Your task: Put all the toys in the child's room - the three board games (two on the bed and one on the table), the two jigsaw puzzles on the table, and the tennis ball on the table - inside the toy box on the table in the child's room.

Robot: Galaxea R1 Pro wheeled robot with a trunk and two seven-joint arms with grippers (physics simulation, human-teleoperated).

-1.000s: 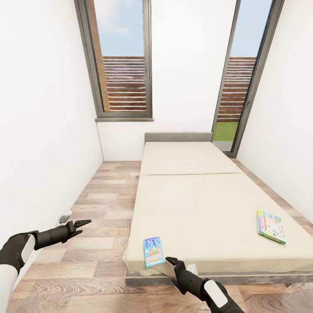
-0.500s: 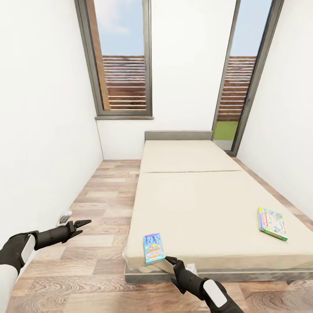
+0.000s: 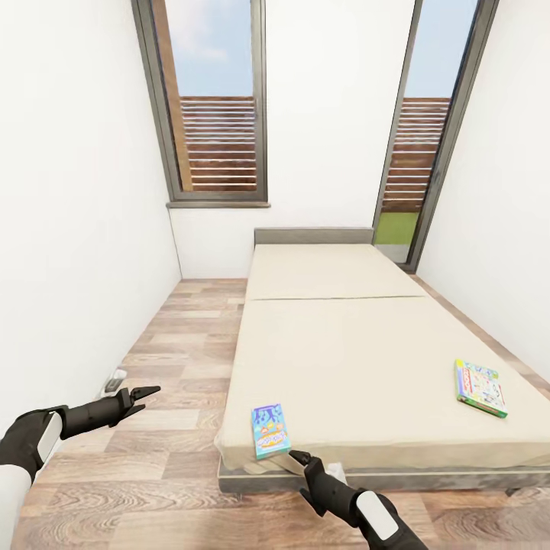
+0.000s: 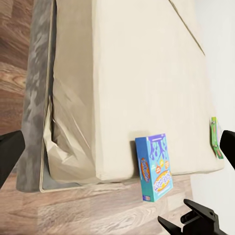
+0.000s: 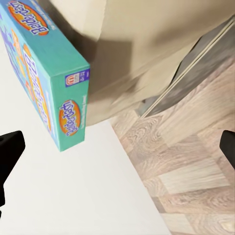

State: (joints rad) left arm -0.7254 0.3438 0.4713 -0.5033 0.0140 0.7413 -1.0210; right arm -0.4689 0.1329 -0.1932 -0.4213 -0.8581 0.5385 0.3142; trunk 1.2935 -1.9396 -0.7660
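Blue board game (image 3: pixel 270 430) overhanging the bed (image 3: pixel 367 359) edge, not yet grasped; lowering the body slightly, keeping right gripper (image 3: pixel 296 458) spread empty beside it, left gripper (image 3: pixel 145 395) likewise spread.

White walls (image 3: pixel 76 191), plank floor (image 3: pixel 176 344), tall windows (image 3: pixel 218 107)

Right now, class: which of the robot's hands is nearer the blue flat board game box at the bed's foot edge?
Right. The right hand sits just beside the blue flat board game box; the left hand hangs over the floor, well off.
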